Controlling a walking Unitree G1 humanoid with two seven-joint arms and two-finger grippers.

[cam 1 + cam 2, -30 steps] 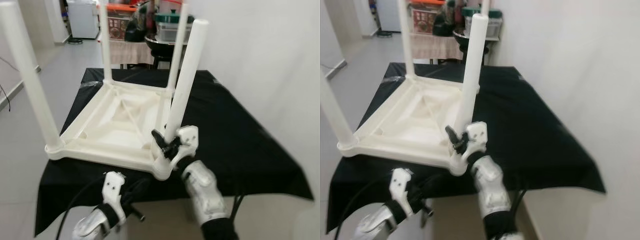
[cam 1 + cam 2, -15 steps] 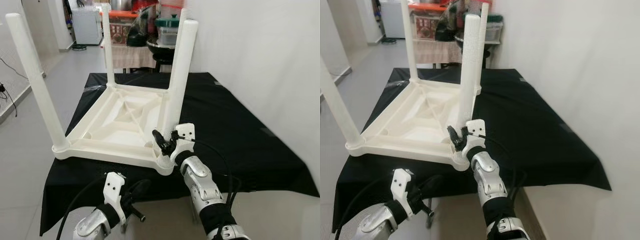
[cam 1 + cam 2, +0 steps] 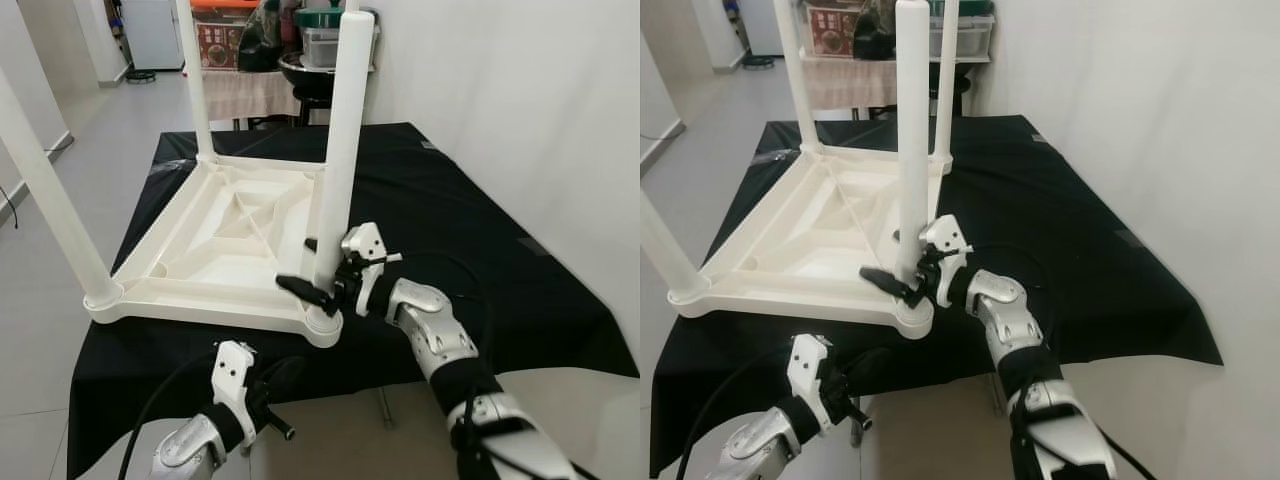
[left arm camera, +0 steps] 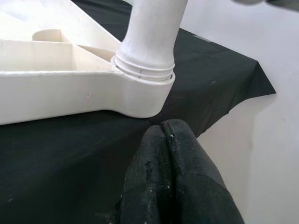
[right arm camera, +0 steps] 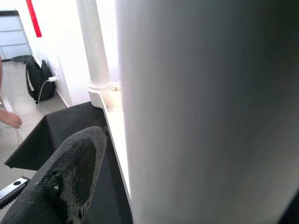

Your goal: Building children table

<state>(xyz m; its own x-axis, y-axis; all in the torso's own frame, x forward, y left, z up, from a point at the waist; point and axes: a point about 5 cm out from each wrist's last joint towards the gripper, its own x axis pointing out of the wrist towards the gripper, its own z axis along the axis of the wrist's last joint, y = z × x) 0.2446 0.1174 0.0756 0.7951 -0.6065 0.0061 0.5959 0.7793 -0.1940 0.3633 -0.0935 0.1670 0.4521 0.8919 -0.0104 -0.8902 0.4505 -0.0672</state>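
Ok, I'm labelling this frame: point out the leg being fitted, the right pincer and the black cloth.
Near leg (image 3: 340, 130), left eye view, mid shaft.
Right pincer (image 3: 318, 272), left eye view, between its fingertips at the leg's base.
Black cloth (image 3: 470, 230), left eye view, bare patch right of the upturned table.

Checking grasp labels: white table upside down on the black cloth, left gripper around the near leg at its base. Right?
Not quite: it is the right gripper around the near leg at its base, as the left eye view shows. The left gripper sits shut below the cloth's edge. The white table is upside down on the black cloth.
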